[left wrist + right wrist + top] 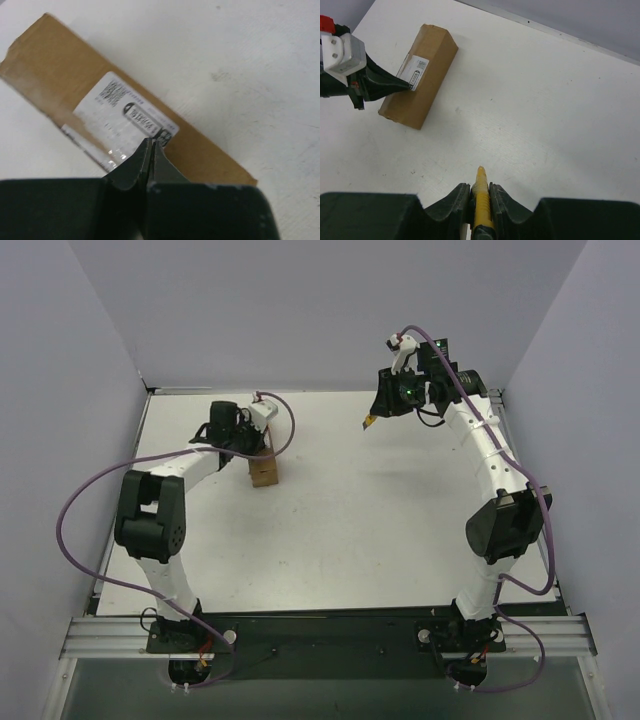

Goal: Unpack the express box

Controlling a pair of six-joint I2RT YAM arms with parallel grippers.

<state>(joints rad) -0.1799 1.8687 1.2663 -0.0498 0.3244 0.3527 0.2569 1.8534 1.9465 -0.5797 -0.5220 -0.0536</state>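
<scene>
Express box (422, 87), left gripper (151, 141) closed, seemingly touching label (125, 117)

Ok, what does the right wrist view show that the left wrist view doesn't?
Right wrist only: the right gripper shut on the yellow utility knife, the whole express box, and the left gripper seen from outside, its tips at the label. Left wrist only: the label's print up close, with the jaws shut at its edge. Both: box, label, white table.
</scene>
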